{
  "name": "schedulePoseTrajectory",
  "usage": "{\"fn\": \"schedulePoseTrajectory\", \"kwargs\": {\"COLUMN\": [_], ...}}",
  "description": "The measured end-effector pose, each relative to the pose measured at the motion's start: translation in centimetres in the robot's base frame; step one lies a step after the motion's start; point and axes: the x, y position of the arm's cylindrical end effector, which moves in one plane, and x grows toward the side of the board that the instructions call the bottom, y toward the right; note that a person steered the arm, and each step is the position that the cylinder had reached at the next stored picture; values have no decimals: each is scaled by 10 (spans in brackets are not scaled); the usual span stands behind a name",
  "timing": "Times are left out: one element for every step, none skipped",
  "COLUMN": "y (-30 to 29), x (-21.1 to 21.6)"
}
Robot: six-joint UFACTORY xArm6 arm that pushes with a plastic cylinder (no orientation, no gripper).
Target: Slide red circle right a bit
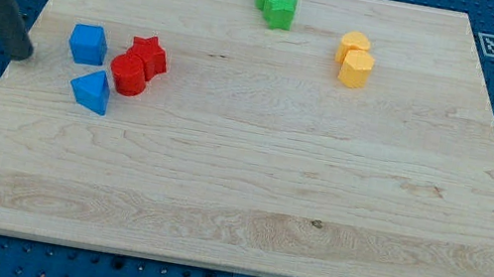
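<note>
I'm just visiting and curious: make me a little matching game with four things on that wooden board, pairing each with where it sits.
Things:
1. red circle
2. green blocks
3. yellow blocks
4. my tip

Places:
A. at the view's top, near the middle
B. at the board's left edge, left of the blue cube
C. touching the red star, right of the blue triangle-like block
D. upper right part of the board

Pairs: 1-C, 2-A, 3-D, 4-B
</note>
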Motion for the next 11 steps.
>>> {"fn": "schedulePoseTrajectory", "kwargs": {"y": [35,68,91,97,72,65,74,90,113,135,144], "x": [-7,-7,-7,-7,-7,-4,-4,6,21,27,29]}}
